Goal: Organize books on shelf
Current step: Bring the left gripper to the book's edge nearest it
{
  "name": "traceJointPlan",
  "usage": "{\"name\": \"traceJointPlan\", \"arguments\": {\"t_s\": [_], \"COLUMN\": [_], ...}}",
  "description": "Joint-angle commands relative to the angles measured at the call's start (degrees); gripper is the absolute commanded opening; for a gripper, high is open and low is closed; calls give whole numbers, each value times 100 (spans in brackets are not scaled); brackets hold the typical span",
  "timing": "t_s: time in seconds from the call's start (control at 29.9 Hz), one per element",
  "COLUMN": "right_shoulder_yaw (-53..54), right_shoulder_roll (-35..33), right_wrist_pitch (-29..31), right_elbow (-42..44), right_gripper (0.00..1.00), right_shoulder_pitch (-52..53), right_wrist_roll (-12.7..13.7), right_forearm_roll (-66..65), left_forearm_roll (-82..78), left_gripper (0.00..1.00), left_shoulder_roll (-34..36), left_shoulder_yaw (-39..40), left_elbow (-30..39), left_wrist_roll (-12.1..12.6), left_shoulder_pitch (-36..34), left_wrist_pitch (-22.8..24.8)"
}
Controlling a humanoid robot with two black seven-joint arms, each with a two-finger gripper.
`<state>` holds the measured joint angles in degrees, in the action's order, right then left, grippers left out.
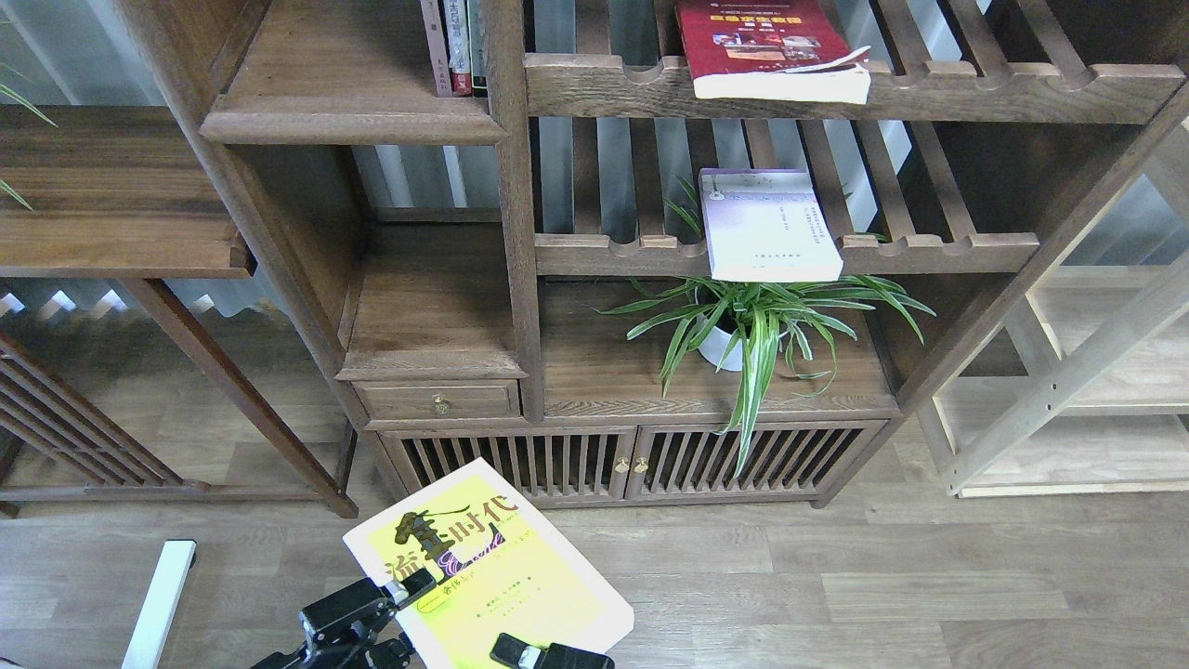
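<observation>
The yellow-green book [492,567] with black Chinese characters is held flat, low at the front, above the floor. My left gripper [415,589] is clamped on its left edge, one finger lying over the cover. My right gripper [537,654] sits at the book's near edge, mostly cut off by the frame. The pale lavender-white book [766,223] lies on the middle slatted rack. The red book [762,46] lies on the upper slatted rack. The shelf [344,102], a solid board with a moulded front edge, is at the upper left, far above both grippers.
Narrow upright spines [455,46] stand at the shelf's right end. A potted spider plant [752,325] sits under the lavender book. A ledge with a brass-knobbed drawer [437,401] is below the shelf. A side table [111,195] stands left, a pale wooden rack [1068,390] right.
</observation>
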<state>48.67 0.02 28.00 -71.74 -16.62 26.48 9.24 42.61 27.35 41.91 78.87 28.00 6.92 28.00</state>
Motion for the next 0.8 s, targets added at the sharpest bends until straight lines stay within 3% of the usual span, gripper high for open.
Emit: {"name": "traceJointPlan", "arguments": {"t_s": [0.0, 0.77], "right_shoulder_yaw": [-33, -182], "right_shoulder_roll": [-2, -2], "right_wrist_pitch": [0, 0], "right_elbow": [20, 345], "right_gripper": [15, 15], "right_shoulder_pitch": [80, 423], "right_wrist_roll": [-3, -11], "right_forearm_roll": [-18, -53], "left_forearm_roll": [63, 318], "left_gripper": [64, 57], "left_shoulder_roll": [156, 402], "left_shoulder_yaw": [-7, -428], "left_elbow": [14, 41], "left_wrist_roll": [0, 0], "left_shoulder_pitch": [-42, -253], "left_wrist_pitch": [0, 0]}}
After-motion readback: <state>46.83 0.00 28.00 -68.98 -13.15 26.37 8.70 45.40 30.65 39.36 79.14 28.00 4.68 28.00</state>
